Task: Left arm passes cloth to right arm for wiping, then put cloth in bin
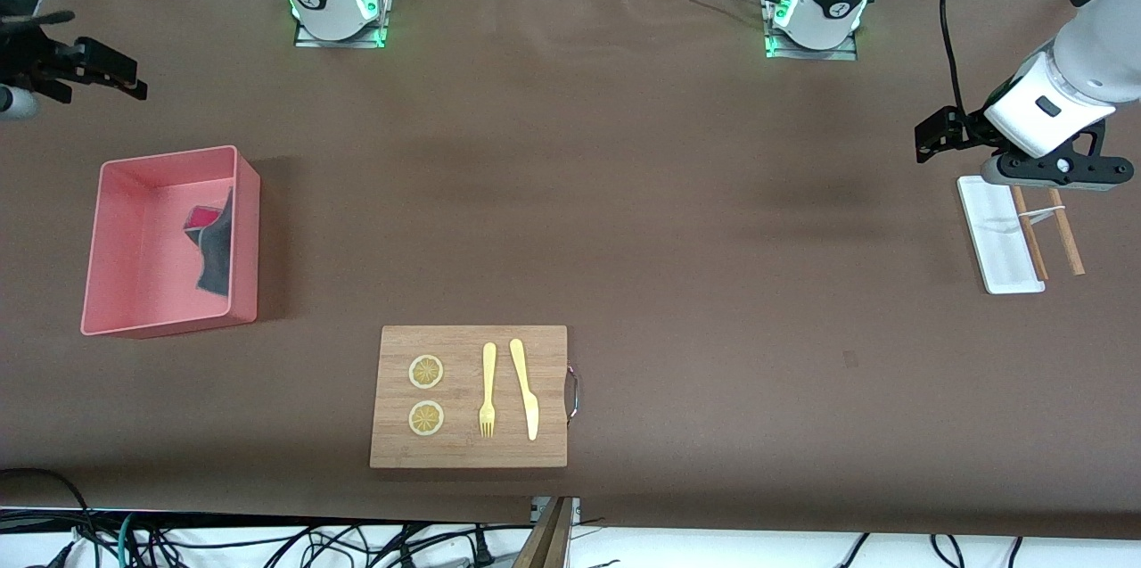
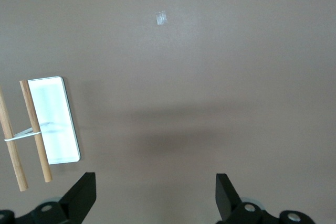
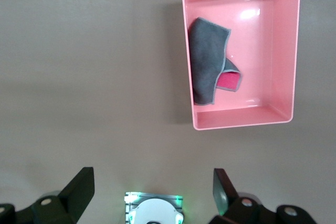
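Right gripper (image 1: 134, 86) hangs with its fingers spread wide and nothing between them, up over the table near the bin (image 1: 98, 238), toward the robots' bases from it and out at the right arm's end. Its wrist view looks down on the bin (image 3: 294, 51) and shows both fingertips well apart.

The cloth (image 1: 214, 251) lies inside the bin, slumped against the wall that faces the board (image 1: 468, 452). It is mostly dark grey, with its pink-red patch (image 1: 203, 217) turned up at the end toward the bases. In the right wrist view the cloth (image 3: 205, 61) runs long along that same wall, so its long axis follows the bin's longer side.

Judging by this, the task looks finished: the cloth is in the bin and the right arm is clear of it. Any further move would be a retreat away from the bin.

The left gripper (image 1: 936, 135), also spread and empty, waits well apart from the bin at the left arm's end, over a white tray (image 1: 989, 238) with two wooden sticks (image 1: 1065, 234).
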Robot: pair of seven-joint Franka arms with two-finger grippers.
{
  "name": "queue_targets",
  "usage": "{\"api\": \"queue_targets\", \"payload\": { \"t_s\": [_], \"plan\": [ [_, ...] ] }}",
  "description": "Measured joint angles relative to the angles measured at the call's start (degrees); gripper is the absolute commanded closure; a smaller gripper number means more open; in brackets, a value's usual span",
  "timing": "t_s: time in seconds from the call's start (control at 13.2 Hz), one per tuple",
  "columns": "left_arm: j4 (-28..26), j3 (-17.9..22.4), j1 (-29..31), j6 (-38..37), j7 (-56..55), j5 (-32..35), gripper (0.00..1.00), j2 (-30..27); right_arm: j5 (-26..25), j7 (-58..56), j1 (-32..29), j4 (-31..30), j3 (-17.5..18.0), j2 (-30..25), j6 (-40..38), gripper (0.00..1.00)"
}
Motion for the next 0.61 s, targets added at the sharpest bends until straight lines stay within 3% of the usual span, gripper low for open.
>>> {"api": "queue_targets", "payload": {
  "t_s": [0.3,0.61],
  "plan": [
    [0.0,0.0,0.0,0.0,0.0,0.0,0.00,0.0,0.4,6.6,0.4,0.6,4.1,0.1,-0.5,0.00],
    [0.0,0.0,0.0,0.0,0.0,0.0,0.00,0.0,0.4,6.6,0.5,0.6,4.3,0.6,0.2,0.00]
  ]
}}
